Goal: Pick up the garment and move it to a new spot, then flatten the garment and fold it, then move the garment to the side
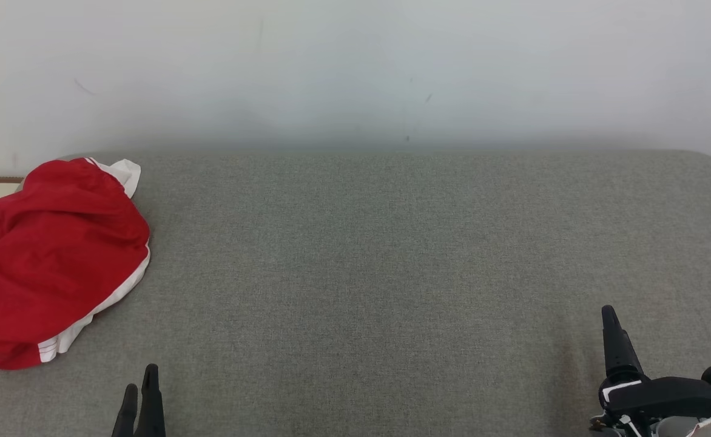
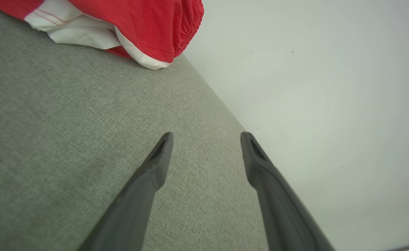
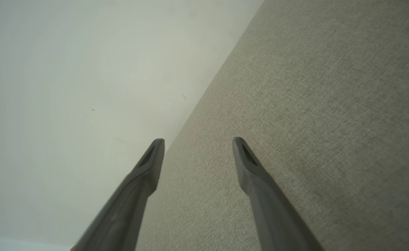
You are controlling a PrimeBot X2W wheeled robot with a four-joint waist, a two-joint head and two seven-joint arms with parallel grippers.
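While the garment (image 1: pixel 52 255) sits crumpled far left | grey fabric surface (image 1: pixel 392 273) — pale wall (image 1: pixel 355 60) behind | left gripper (image 2: pixel 207 136), right gripper (image 3: pixel 198 141): jaws spread

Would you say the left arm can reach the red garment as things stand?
Probably yes: the left gripper is open and holds nothing, and just bare grey surface lies between it and the crumpled red garment on its own side.
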